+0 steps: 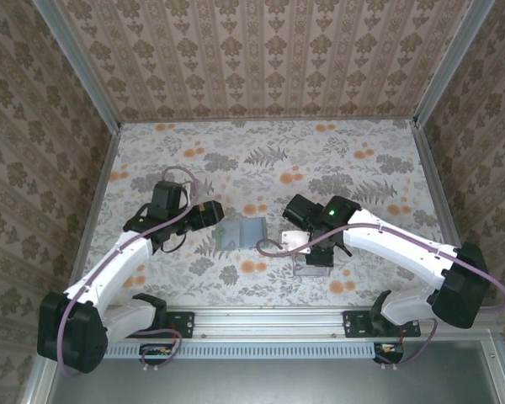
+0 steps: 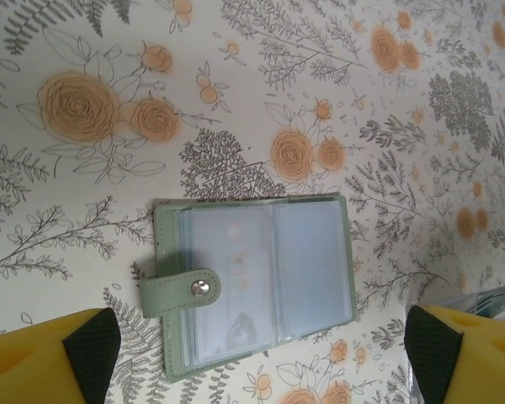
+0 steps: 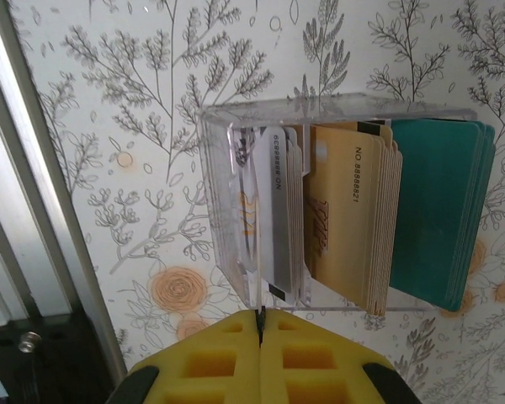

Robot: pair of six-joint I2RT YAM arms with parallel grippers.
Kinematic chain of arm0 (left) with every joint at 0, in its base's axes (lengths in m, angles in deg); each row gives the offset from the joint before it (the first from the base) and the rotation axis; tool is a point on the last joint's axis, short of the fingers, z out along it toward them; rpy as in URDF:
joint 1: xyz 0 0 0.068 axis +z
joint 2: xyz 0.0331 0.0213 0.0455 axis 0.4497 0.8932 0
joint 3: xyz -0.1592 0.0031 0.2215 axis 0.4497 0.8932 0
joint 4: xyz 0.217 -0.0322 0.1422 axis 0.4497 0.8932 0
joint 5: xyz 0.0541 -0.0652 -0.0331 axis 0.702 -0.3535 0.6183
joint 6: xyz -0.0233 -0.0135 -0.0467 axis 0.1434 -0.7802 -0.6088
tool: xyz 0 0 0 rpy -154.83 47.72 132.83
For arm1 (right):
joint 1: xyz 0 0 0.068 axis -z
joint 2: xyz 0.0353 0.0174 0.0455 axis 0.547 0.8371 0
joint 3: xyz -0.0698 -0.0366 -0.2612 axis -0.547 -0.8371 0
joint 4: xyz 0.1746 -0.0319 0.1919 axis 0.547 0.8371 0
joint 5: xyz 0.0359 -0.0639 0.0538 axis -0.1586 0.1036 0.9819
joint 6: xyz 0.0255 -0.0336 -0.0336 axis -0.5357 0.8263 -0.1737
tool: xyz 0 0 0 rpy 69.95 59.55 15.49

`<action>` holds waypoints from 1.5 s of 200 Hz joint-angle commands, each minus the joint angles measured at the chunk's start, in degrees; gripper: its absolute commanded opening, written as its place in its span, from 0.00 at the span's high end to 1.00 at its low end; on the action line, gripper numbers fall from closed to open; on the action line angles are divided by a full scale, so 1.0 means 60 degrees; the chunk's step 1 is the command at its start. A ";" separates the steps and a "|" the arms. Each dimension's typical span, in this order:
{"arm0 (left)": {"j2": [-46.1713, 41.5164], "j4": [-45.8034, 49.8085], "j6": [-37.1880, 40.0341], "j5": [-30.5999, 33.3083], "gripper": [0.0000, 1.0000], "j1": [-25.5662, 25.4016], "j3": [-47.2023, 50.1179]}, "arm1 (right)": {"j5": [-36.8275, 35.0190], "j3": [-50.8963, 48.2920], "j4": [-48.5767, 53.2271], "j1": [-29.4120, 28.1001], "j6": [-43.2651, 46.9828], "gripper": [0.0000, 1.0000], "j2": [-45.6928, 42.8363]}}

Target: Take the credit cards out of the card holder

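Lower right of centre, top view: clear tray (image 1: pixel 313 263) holding white, tan and teal cards (image 3: pixel 353 219); right jaws closed, pads (image 3: pixel 210 366) pressed together, just short of its wall. Beyond, at centre: card holder (image 1: pixel 240 233) lying open, snap strap (image 2: pixel 181 292) folded across its left panel, a pale card (image 2: pixel 231 252) faint behind the clear sleeve. Left jaws stand wide, a pad (image 2: pixel 55 358) in each lower corner of the left wrist view, clear of the holder. Step judged in hand: sliding a card into the open holder; next move likely needs one panel steadied, a card edge pinched
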 commanded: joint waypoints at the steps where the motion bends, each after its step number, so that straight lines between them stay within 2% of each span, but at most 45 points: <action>1: -0.0189 0.0203 -0.0160 0.0135 0.09 0.0082 0.0109 | -0.0442 -0.0185 -0.0138 -0.0044 0.0505 1.00 0.0117; 112: -0.0309 0.0425 -0.0212 0.0239 0.08 0.0082 0.0198 | 0.0388 -0.0500 -0.1189 -0.0169 0.0240 1.00 0.1007; 157: -0.0314 0.0405 -0.0178 0.0226 0.08 0.0098 0.0231 | 0.0335 -0.0704 -0.1282 -0.0167 -0.0068 1.00 0.1055; 166: -0.0282 0.0387 -0.0169 0.0212 0.08 0.0111 0.0228 | 0.0337 -0.0742 -0.1279 -0.0172 -0.0159 0.93 0.1069; 172: -0.0245 0.0375 -0.0176 0.0188 0.08 0.0126 0.0230 | 0.0299 -0.0772 -0.1327 -0.0165 -0.0242 0.80 0.1070; 175: -0.0238 0.0370 -0.0168 0.0174 0.08 0.0131 0.0227 | 0.0244 -0.0790 -0.1345 -0.0165 -0.0302 0.77 0.1072; 203: -0.0134 0.0352 -0.0147 0.0093 0.08 0.0148 0.0183 | 0.0010 -0.0795 -0.1441 -0.0142 -0.0645 0.73 0.0986; 226: -0.0134 0.0366 -0.0130 0.0093 0.08 0.0159 0.0183 | -0.0040 -0.0614 -0.1488 0.0005 -0.1281 0.65 0.0762; 242: -0.0129 0.0373 -0.0129 0.0105 0.08 0.0169 0.0195 | -0.0321 -0.0519 -0.1724 0.0139 -0.1843 0.65 0.0564; 266: -0.0063 0.0315 -0.0161 0.0042 0.08 0.0177 0.0208 | -0.0597 -0.0172 -0.2341 0.0405 -0.3300 0.67 0.0398; 290: -0.0002 0.0325 -0.0179 -0.0039 0.08 0.0169 0.0198 | -0.0068 0.0317 -0.2976 0.0786 -0.4996 0.71 0.0399; 300: -0.0016 0.0350 -0.0179 -0.0039 0.08 0.0172 0.0202 | 0.0254 0.0440 -0.3279 0.0929 -0.5670 0.76 0.0396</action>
